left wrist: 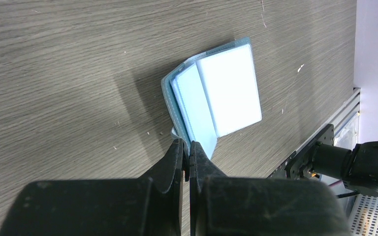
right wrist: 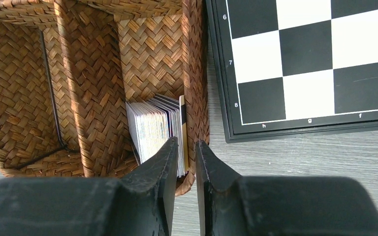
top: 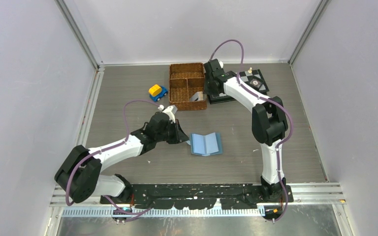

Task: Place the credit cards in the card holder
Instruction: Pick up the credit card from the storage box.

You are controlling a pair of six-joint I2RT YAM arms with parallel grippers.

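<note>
The card holder (top: 205, 144) lies open on the tabletop (top: 236, 164) in front of the 2 arms, with its pale blue inner pockets facing up and its pages standing a little raised like an open book. The left gripper (top: 179, 133) is low at the left edge of the holder. In the left wrist view its jaws are pressed almost together, with only a thin line between them, and their tips reach the near corner of the holder (left wrist: 226, 88). They pinch that corner.

The credit cards (right wrist: 152, 129) stand on edge as a stack in the near right compartment of the wicker basket (right wrist: 93, 88), leaning against its right wall. The outermost card shows a black stripe (right wrist: 182, 120). The right gripper (right wrist: 187, 145) hangs over this compartment with its jaws narrow, only a small gap between them, in line with the outer cards and the basket wall. I cannot tell if they touch a card.

A chessboard (right wrist: 305, 59) lies just beside the basket on its right. A small yellow and blue toy car (top: 157, 92) sits near the basket on its left.
</note>
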